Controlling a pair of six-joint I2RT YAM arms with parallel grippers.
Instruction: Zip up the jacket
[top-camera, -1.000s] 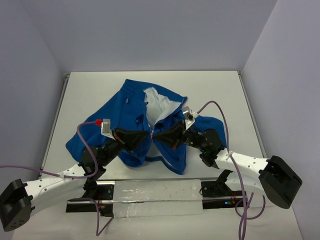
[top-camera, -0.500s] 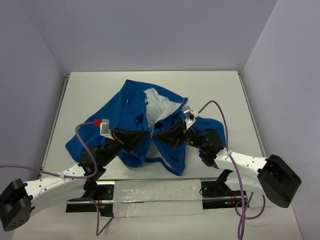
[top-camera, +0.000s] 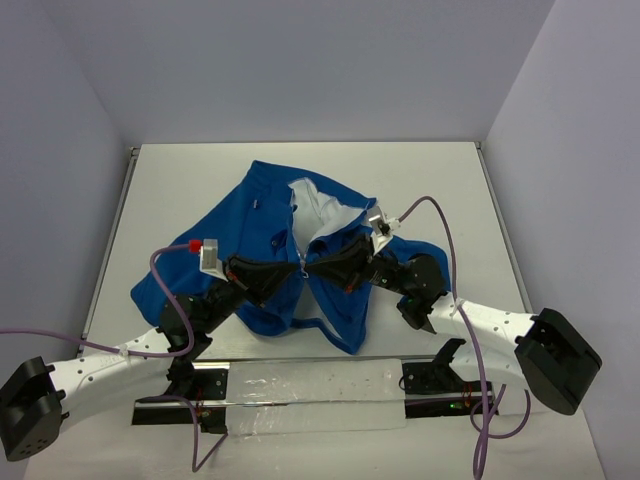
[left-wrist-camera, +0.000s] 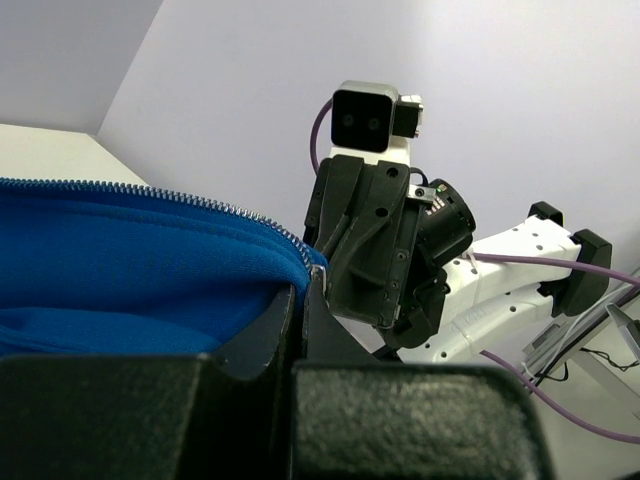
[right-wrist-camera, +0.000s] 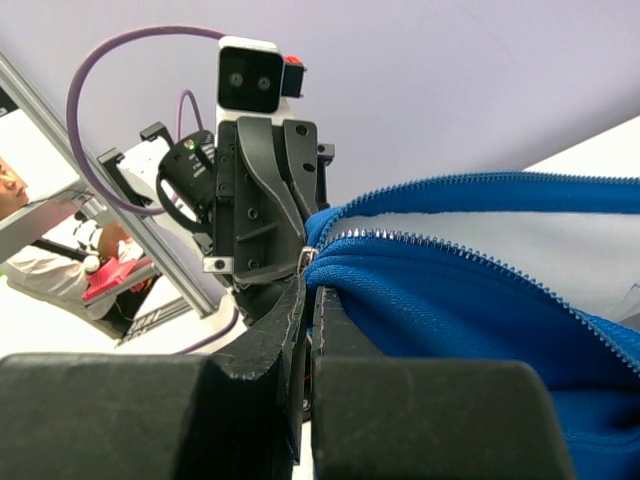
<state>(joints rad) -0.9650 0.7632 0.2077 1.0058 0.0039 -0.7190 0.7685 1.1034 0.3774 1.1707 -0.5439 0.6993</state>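
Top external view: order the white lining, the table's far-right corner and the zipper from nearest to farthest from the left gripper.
1. zipper, right at the jaws of the left gripper, centre.
2. white lining, just beyond, where the front gapes open.
3. table's far-right corner, far back on the right.

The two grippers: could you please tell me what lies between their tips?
Only the zipper end of the jacket: in the top view the left gripper and right gripper pinch fabric either side of it.
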